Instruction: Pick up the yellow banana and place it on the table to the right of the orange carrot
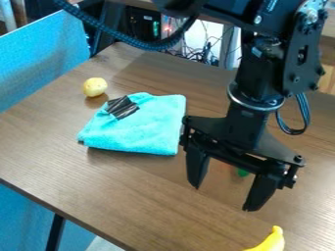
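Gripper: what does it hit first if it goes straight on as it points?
Likely the table: the gripper points down at it. Height is unclear from this angle, so the banana, lower in the picture, can't be ruled out.

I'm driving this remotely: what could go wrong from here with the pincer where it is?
The open pincer partly hides a small green thing, so lowering blind might knock it.
The turquoise cloth appears close beside the pincer; a sideways move could snag it.
The yellow, roundish thing beyond the cloth might roll if bumped.
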Motion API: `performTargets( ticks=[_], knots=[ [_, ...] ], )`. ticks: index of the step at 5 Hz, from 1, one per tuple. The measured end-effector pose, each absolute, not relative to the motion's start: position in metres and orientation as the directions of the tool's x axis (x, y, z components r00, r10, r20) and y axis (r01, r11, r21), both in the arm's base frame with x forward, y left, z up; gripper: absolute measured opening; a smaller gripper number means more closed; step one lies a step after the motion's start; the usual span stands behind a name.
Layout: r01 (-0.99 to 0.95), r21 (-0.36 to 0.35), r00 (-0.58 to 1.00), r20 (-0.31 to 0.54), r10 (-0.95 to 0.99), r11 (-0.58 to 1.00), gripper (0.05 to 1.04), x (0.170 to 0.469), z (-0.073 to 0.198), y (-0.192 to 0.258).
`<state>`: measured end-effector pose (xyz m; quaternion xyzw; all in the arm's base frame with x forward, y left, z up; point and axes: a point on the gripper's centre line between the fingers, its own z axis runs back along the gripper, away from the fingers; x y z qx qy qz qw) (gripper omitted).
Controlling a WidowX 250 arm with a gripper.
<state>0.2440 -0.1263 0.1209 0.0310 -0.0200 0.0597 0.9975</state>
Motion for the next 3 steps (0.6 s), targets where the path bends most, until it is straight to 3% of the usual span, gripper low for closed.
performTargets(
  ticks=[1,3],
  knots=[
    [-0.117,0.073,0.993,0.021,0.116,0.99,1.001,0.243,0.114,-0.126],
    [-0.003,0.004,1.0,0.013,0.003,1.0,1.001,0.252,0.094,-0.142]
  ],
)
